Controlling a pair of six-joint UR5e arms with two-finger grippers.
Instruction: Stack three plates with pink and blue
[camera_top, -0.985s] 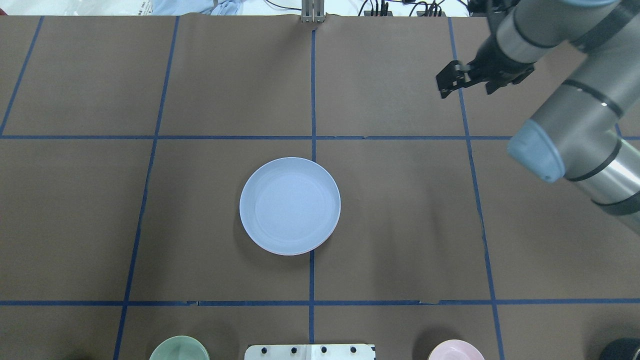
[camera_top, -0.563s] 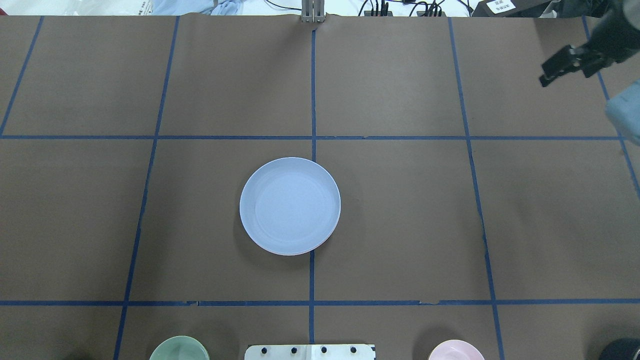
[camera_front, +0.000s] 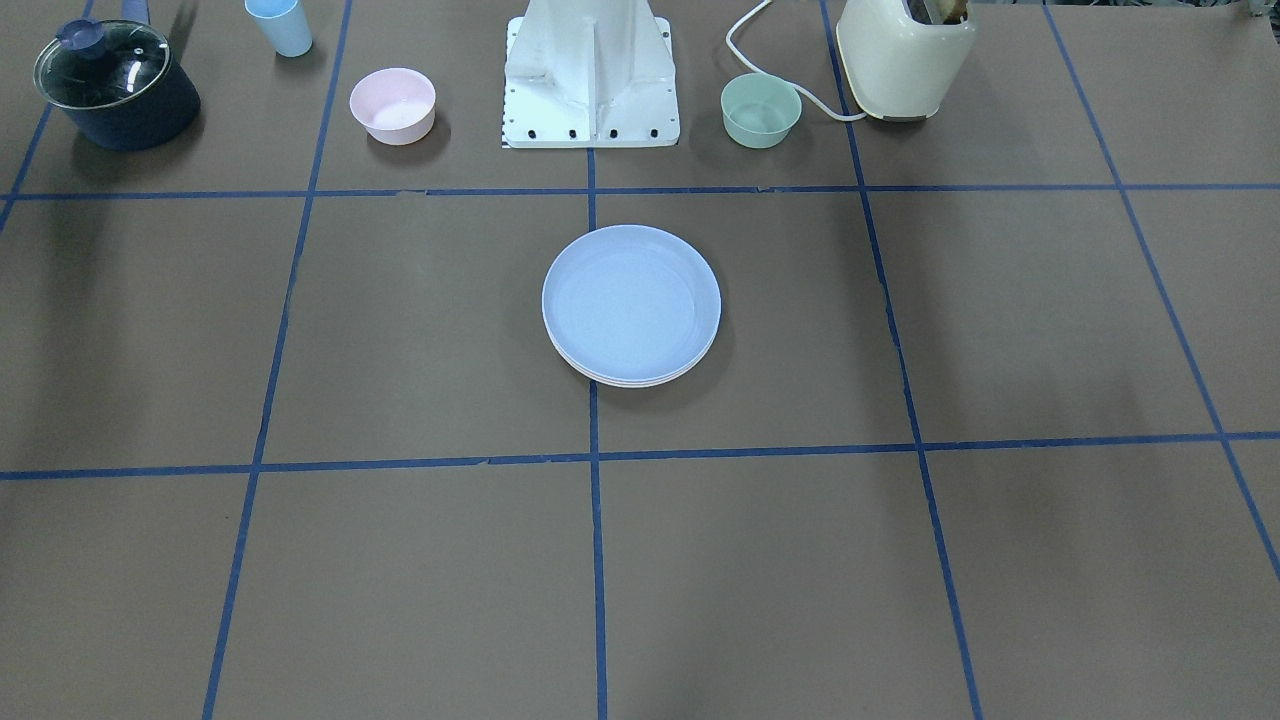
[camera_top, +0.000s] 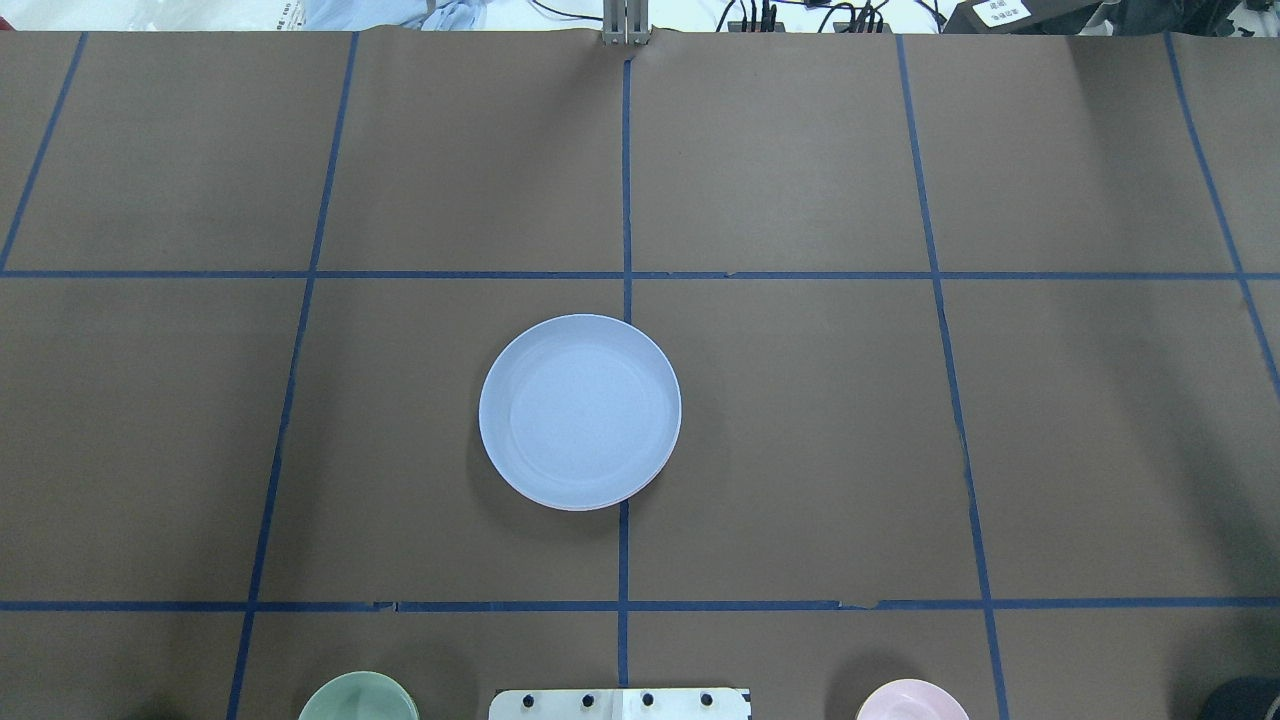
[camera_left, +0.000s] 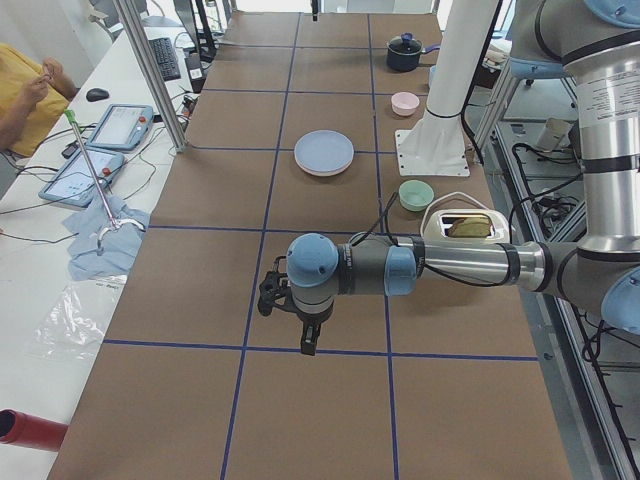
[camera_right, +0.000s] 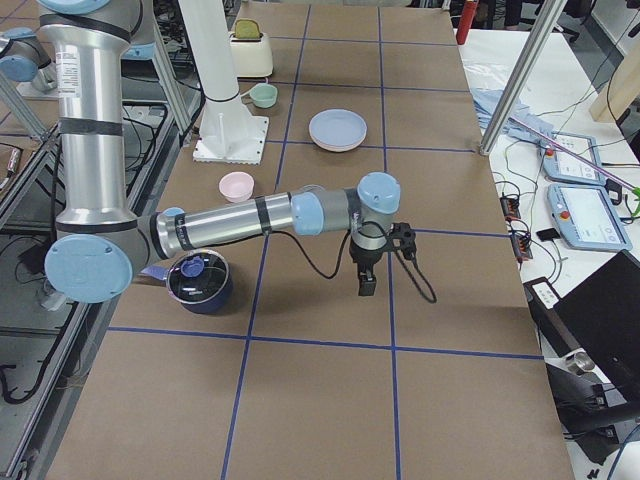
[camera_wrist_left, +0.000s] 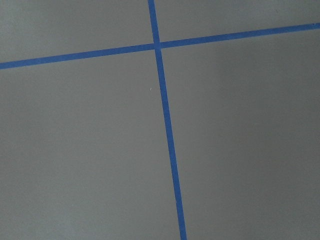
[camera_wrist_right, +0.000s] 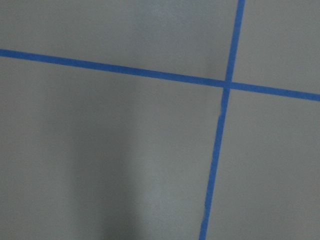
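Light blue plate (camera_top: 580, 412) tops the three-plate stack (camera_front: 630, 380) at the centre of the table (camera_top: 800, 450), across the middle blue tape line (camera_top: 626, 180), with paler rims showing under its edge. Seen from overhead, the mint-green bowl (camera_top: 358, 698) sits at seven o'clock and the pink bowl (camera_top: 912, 700) at five, both well apart. Left gripper (camera_left: 306, 335) and right gripper (camera_right: 366, 280) hang near opposite table ends; spread or pressed together, I cannot tell.

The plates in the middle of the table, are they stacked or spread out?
Stacked: the light blue plate lies on top, with paler rims showing just under its edge.
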